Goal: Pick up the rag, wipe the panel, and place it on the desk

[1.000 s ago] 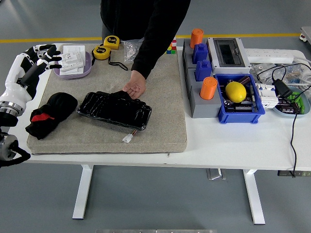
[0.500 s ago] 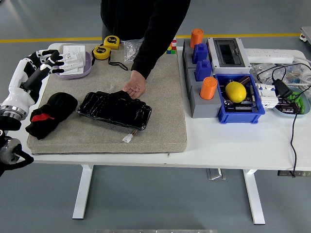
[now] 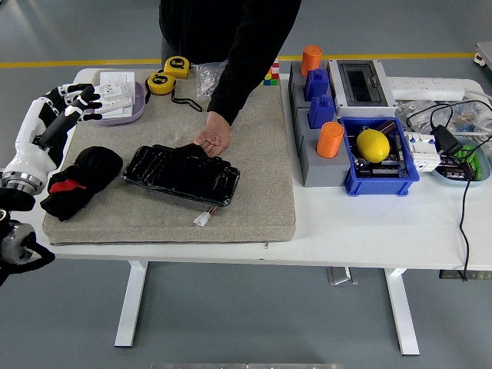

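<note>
Nothing is looking done yet; all 3 steps are remaining; the rag (image 3: 79, 181) is lying ungrasped on the mat's (image 3: 261, 154) left end, beside the panel (image 3: 181, 174); the left hand (image 3: 68, 101) is hovering above, fingers spread, empty; a person's hand (image 3: 213, 140) is steadying the panel.

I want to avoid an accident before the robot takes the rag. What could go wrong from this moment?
1. The person's hand rests on the far edge of the black panel; wiping there could strike it.
2. The left hand, fingers spread, hovers beside the purple dish, above the black rag; a careless descent might knock the dish.
3. The panel's white connector lies loose on the mat and could snag the rag.
</note>
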